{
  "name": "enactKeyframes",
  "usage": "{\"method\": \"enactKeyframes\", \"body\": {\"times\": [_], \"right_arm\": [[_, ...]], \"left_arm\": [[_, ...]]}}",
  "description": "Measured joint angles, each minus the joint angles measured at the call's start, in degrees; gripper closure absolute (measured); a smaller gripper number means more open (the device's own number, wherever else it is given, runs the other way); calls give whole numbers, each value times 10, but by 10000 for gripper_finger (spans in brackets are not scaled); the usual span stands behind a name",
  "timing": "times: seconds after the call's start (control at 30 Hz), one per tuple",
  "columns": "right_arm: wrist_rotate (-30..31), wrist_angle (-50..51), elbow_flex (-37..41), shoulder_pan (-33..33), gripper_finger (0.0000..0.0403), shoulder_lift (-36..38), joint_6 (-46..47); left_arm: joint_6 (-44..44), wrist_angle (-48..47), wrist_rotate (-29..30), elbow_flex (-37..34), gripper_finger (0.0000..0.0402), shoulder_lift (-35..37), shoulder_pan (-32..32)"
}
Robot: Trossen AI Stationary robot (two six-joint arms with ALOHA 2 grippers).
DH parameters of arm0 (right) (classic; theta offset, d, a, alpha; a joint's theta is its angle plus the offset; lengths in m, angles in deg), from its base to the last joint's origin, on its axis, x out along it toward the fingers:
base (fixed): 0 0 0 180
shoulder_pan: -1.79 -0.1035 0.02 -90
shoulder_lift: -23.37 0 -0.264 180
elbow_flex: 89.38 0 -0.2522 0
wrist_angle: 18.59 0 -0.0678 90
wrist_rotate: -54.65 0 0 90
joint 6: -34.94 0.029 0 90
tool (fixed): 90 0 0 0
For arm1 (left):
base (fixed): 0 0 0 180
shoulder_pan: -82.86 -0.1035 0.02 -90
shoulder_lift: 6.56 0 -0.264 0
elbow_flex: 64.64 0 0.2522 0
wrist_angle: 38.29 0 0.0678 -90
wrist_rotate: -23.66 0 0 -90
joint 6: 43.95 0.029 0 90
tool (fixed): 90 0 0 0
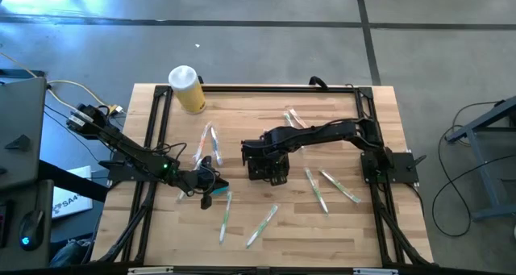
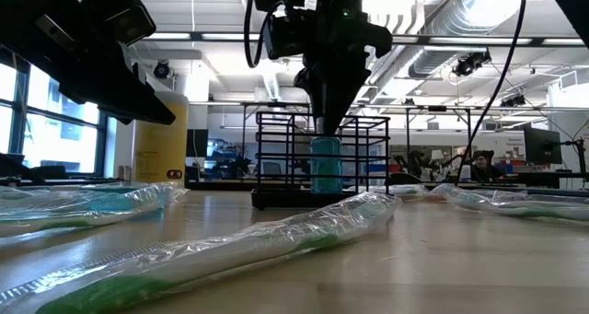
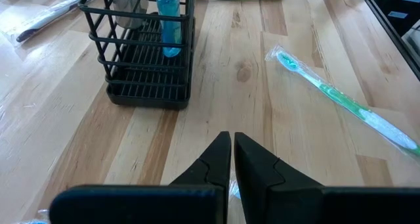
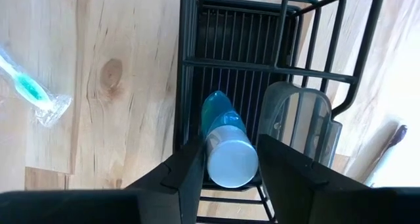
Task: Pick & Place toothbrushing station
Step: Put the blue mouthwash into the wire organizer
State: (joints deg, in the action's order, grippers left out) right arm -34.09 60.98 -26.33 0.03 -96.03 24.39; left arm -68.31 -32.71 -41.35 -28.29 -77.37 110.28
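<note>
Your right gripper (image 4: 226, 168) is open around a blue tube (image 4: 223, 142) inside the caddy (image 1: 266, 164) mid-table, seen only from its wrist; left gripper (image 3: 232, 159) closed, empty.

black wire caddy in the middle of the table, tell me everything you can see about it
The black wire caddy is a small box of dark bars, open at the top, with a slatted floor. It stands upright on the wooden table, near the middle. Inside are a blue tube with a white cap and a clear cup. The right gripper is lowered into it, its fingers on either side of the tube's cap. Wrapped toothbrushes lie around it, none touching it.
</note>
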Motion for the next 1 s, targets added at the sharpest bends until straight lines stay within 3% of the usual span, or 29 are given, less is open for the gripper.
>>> {"method": "enactKeyframes", "body": {"times": [0.53, 1.0], "right_arm": [[2, 26, -1, 0, 263, 5, 4], [4, 73, -82, -2, 263, 4, 28]], "left_arm": [[0, 0, 0, 0, 382, 0, 0], [-4, -4, -3, 0, 382, 0, 0]]}}
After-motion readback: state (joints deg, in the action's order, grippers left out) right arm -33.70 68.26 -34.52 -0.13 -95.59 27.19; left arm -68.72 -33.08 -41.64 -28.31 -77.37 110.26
